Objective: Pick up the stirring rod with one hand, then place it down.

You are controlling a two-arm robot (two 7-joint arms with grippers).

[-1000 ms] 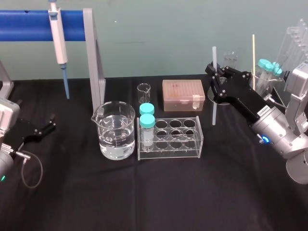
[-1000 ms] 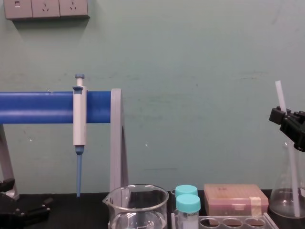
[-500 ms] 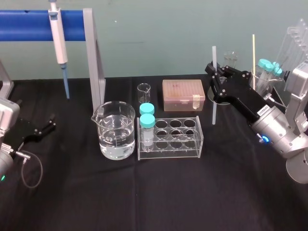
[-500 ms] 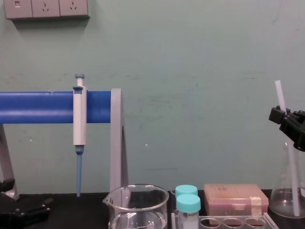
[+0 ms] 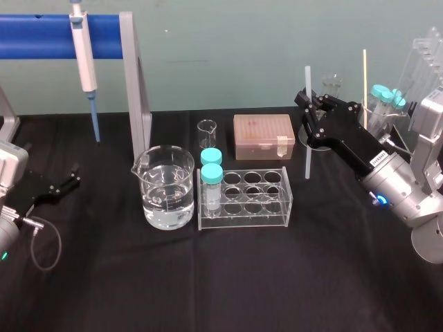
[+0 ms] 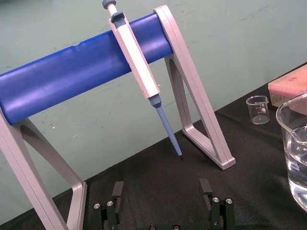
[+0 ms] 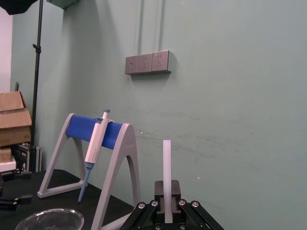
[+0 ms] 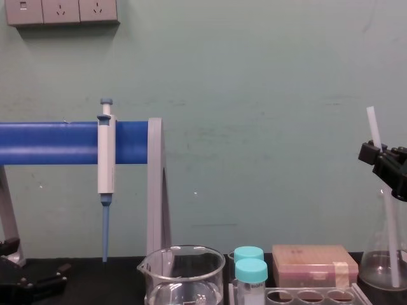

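Right gripper (image 5: 309,104) black; silver wrist (image 5: 405,195), blue light (image 5: 377,201), white label (image 5: 377,159). Left gripper (image 5: 73,178) black; grey cable (image 5: 59,241).

The right arm (image 5: 398,190) reaches in from the right edge, wrist raised. The right tool (image 5: 309,104) is held aloft, fingers clamped on the upright stirring rod (image 5: 308,152). The left arm (image 5: 8,176) lies low at the left edge, the left tool (image 5: 73,176) with fingers spread.

The desk (image 5: 208,290) is black, the wall (image 5: 221,55) pale green, the stand (image 5: 41,38) has a blue bar and grey legs, the pipette (image 5: 83,55) is white with a blue tip, the rod (image 5: 307,159) is translucent white, the right gripper (image 5: 309,109) black, the tube caps (image 5: 212,172) turquoise and the box (image 5: 263,131) pinkish brown.
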